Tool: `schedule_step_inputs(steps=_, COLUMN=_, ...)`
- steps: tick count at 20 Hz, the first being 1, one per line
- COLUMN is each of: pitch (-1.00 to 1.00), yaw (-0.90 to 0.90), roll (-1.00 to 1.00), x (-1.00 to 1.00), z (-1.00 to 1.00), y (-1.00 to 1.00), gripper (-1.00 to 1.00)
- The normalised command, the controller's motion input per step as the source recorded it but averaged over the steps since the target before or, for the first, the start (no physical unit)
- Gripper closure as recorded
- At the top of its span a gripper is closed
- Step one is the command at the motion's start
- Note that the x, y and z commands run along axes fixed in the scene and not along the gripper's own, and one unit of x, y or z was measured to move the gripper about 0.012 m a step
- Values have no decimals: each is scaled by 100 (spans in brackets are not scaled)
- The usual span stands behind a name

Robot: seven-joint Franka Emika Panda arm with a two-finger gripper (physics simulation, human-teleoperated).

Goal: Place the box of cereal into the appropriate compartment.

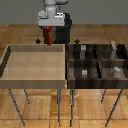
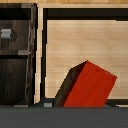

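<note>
The box of cereal [image 1: 48,35] is a small red box with a darker brown side, hanging tilted under my gripper [image 1: 48,33]. The gripper is shut on it, above the far edge of the light-wood tray [image 1: 10,60]. In the wrist view the box [image 2: 92,89] fills the near part of the picture, tilted, with the tray floor behind it; my fingers are hidden there. The divided dark-wood bin [image 1: 68,65] stands at the exterior view's right. Its far right cell [image 1: 122,51] holds the tallest pale grey block [image 1: 114,48]. The gripper is well away from that cell.
The other three cells hold lower grey pieces [image 1: 84,73]. A dark bin wall and a small grey piece [image 2: 6,33] show in the wrist view. Both bins stand on thin metal legs [image 1: 60,107] over a wood floor. The robot's dark base [image 1: 64,30] is behind the tray.
</note>
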Motion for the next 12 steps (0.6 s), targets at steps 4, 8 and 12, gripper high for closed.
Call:
schedule_step_inputs(steps=4, pitch=0, yaw=0, roll=0, x=0, z=0, y=100, gripper=100)
schedule_step_inputs(steps=8, pitch=0, yaw=0, roll=0, x=0, z=0, y=100, gripper=100)
schedule_step_inputs(steps=12, pitch=0, yaw=0, roll=0, x=0, z=0, y=100, gripper=100)
